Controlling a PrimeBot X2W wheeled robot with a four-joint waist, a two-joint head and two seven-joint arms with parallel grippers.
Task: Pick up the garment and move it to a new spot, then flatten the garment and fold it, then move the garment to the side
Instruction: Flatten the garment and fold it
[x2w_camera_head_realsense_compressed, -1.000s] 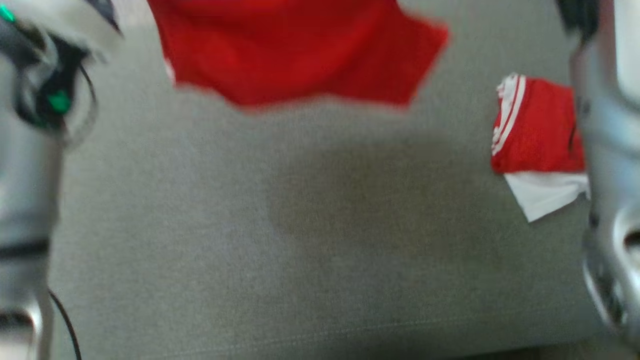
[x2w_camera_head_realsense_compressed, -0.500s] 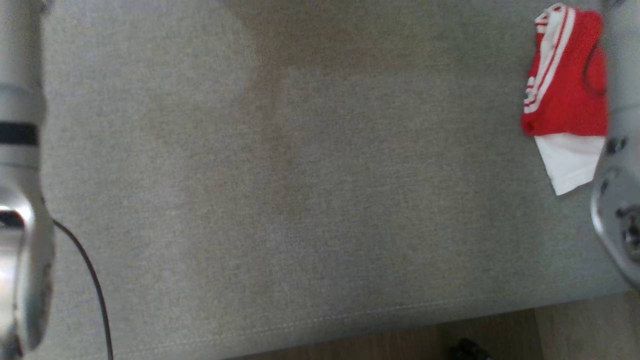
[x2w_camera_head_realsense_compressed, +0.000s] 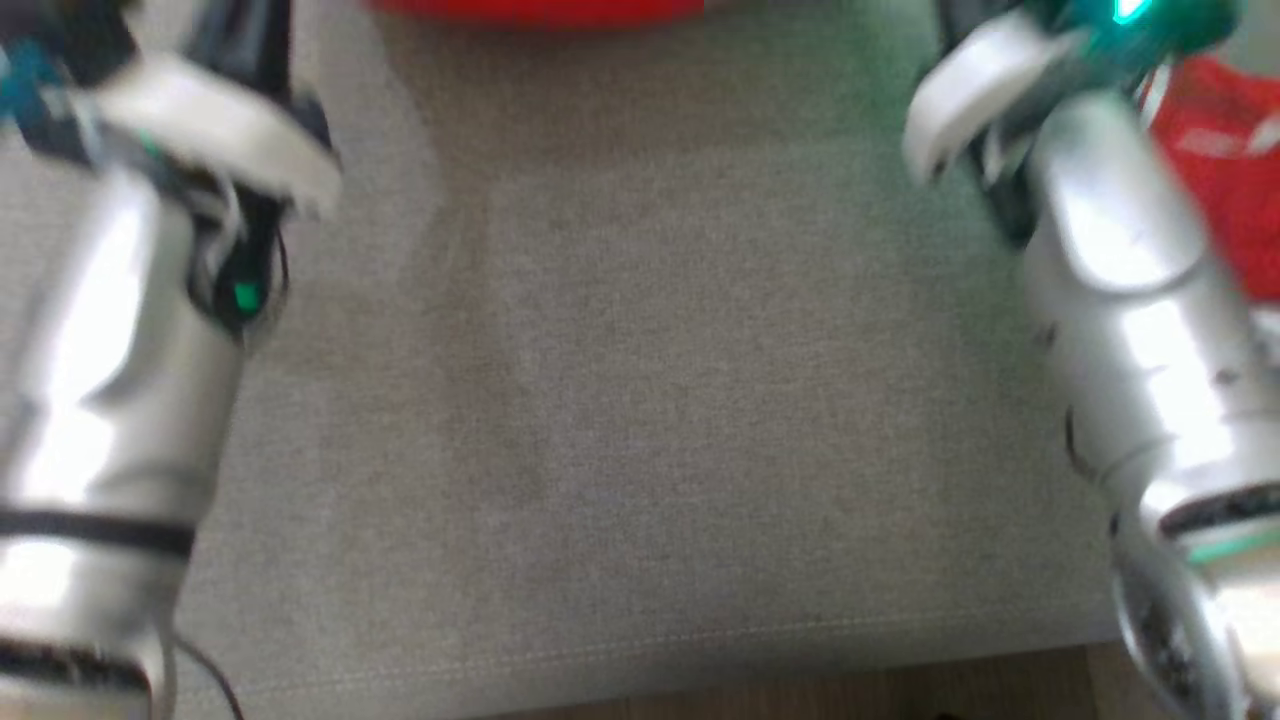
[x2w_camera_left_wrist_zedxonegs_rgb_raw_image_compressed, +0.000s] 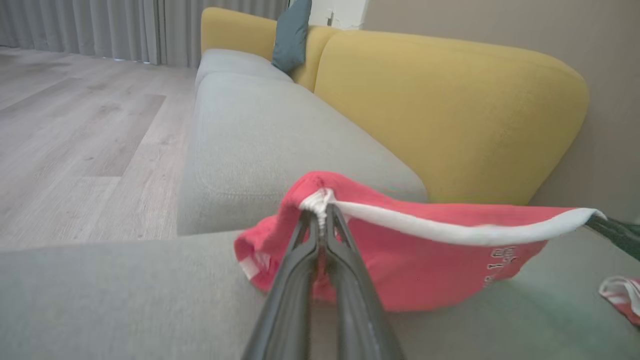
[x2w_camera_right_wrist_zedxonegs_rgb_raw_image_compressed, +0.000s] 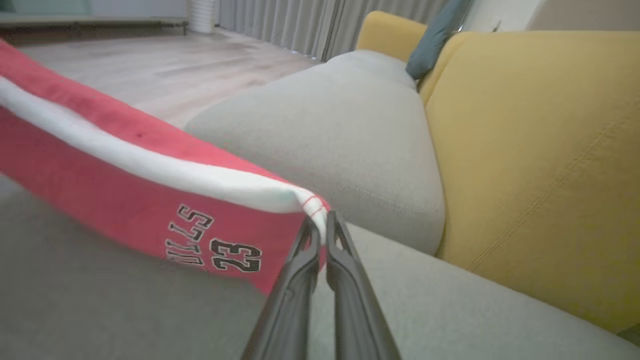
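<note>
The garment is red with a white band along its top edge and a black number print. It hangs stretched between both grippers above the grey sofa seat. My left gripper is shut on one end of the white band. My right gripper is shut on the other end. In the head view only a blurred red strip of the garment shows at the top edge, between my left forearm and my right forearm.
A second red and white piece of clothing lies on the seat at the right, partly behind my right forearm. Yellow backrests rise behind the grey cushions. Wooden floor lies beyond the seat's front edge.
The head view has shifted. Half a second ago only the forearms' edges showed; now both forearms reach well into it, with a strip of the red garment back at the top edge.
</note>
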